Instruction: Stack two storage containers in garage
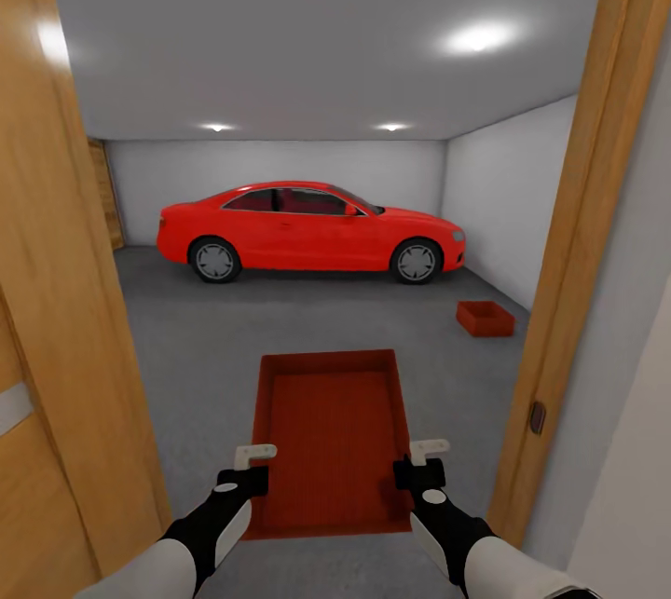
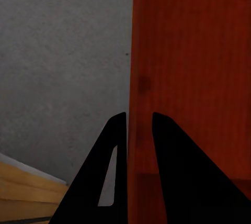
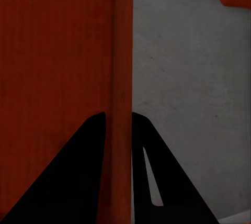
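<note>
Container one is sitting on garage floor, far right; left tool and right tool are clamping second container at doorway, stacking pending.

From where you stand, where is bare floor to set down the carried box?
Bare concrete floor stretches between the red car and the carried container, and left of the other container by the right wall. The doorway is tight: wooden frames flank both grippers.

Both arms reach forward, level and parallel. The left gripper clamps one thin side wall of the red-orange rectangular container; the right gripper clamps the opposite wall, apparently equally firmly.
</note>
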Available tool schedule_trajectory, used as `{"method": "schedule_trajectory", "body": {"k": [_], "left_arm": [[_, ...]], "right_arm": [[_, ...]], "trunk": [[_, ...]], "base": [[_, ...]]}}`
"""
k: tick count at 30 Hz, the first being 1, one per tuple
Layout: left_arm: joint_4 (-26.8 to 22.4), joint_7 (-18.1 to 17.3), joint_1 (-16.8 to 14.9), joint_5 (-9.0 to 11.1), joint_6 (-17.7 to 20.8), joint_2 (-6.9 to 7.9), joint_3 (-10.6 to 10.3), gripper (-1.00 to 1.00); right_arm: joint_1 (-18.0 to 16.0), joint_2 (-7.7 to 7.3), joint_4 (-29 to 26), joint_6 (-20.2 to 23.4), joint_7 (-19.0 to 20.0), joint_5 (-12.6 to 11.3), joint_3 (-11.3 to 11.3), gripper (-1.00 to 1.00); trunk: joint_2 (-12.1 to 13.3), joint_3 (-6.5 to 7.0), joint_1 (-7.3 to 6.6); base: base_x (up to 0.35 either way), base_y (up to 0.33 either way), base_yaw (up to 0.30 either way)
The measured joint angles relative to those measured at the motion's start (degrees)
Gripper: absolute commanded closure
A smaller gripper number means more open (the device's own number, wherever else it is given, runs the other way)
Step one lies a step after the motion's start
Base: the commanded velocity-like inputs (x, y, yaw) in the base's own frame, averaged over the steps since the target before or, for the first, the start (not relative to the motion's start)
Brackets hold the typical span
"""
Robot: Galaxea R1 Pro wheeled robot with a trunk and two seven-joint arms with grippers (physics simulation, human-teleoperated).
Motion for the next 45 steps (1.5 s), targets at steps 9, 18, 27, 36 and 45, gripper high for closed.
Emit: {"method": "schedule_trajectory", "body": {"k": [9, 18, 27, 36, 45], "left_arm": [[-0.1, 0.0, 0.0, 0.0, 0.2, 0.02, -0.1, 1.00], [0.1, 0.0, 0.0, 0.0, 0.0, -0.02, 0.1, 1.00], [0.1, 0.0, 0.0, -0.1, 0.0, -0.03, 0.2, 1.00], [0.1, 0.0, 0.0, -0.1, 0.0, -0.03, 0.2, 1.00], [0.3, -0.1, 0.0, -0.1, -0.2, -0.06, 0.3, 1.00]], "right_arm": [[0.0, 0.00, 0.0, 0.1, 0.0, -0.1, 0.0, 1.00], [0.0, 0.00, 0.0, 0.1, 0.0, 0.0, 0.0, 1.00], [0.0, 0.00, 0.0, 0.1, 0.0, 0.1, 0.0, 1.00], [0.0, 0.00, 0.0, 0.1, 0.0, 0.1, 0.0, 1.00], [0.0, 0.00, 0.0, 0.1, 0.0, 0.2, 0.0, 1.00]], "trunk": [[0.0, 0.00, 0.00], [0.0, 0.00, -0.02], [0.0, 0.00, -0.03], [0.0, 0.00, -0.03], [0.0, 0.00, -0.03]], "base": [[0.003, 0.001, -0.001], [0.217, 0.000, 0.000], [0.316, 0.000, 0.000], [0.318, 0.000, 0.000], [0.318, 0.000, 0.000]]}}
